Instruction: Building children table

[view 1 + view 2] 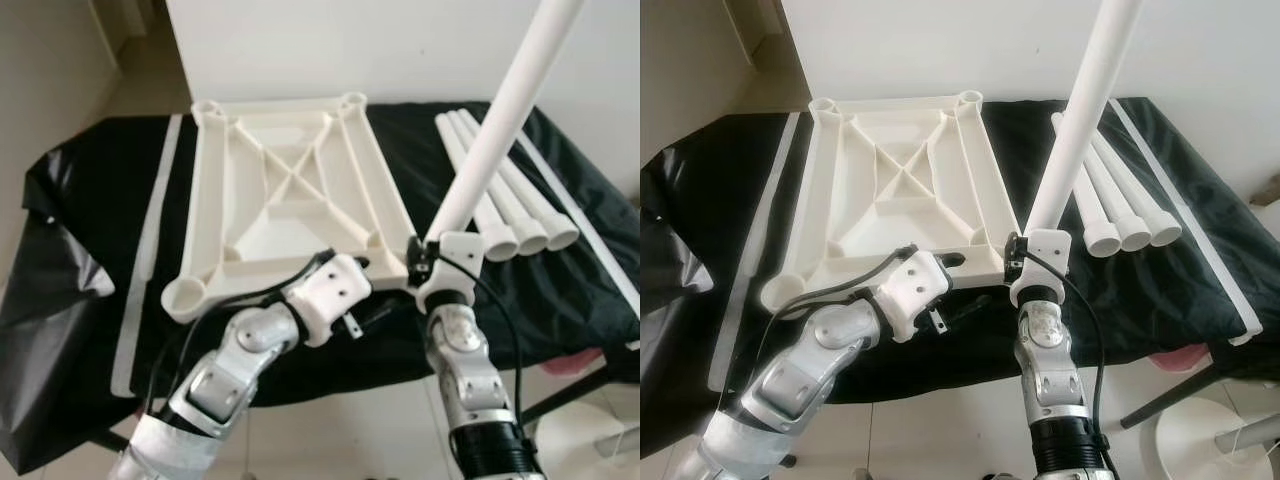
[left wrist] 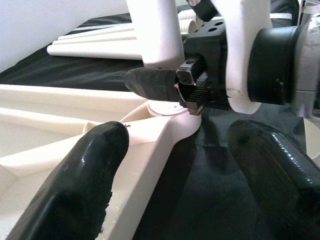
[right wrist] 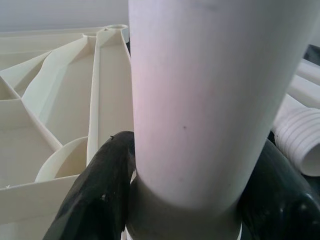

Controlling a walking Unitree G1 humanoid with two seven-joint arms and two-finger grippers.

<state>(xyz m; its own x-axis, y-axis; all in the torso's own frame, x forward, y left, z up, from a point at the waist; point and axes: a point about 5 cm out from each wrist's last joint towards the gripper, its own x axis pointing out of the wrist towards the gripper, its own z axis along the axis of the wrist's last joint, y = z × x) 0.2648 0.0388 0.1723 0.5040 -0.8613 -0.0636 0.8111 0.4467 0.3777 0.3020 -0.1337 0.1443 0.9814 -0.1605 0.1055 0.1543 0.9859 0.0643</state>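
A cream tabletop [image 1: 290, 190] lies upside down on a table covered in black cloth. My right gripper [image 1: 1025, 252] is shut on a white table leg [image 1: 495, 130]. The leg leans up and to the right, and its lower end sits at the tabletop's near right corner socket [image 2: 167, 107]. In the right wrist view both black fingers [image 3: 95, 195] clamp the leg [image 3: 210, 100] close to its base. My left gripper [image 2: 175, 170] is open at the tabletop's near edge, just left of that corner. One of its fingers [image 2: 75, 185] is over the rim and the other is over the cloth.
Three spare white legs [image 1: 505, 200] lie side by side on the cloth at the right. A long white strip [image 1: 590, 240] lies beyond them and another strip [image 1: 150, 230] along the left. A white stool [image 1: 1200, 440] stands on the floor at the near right.
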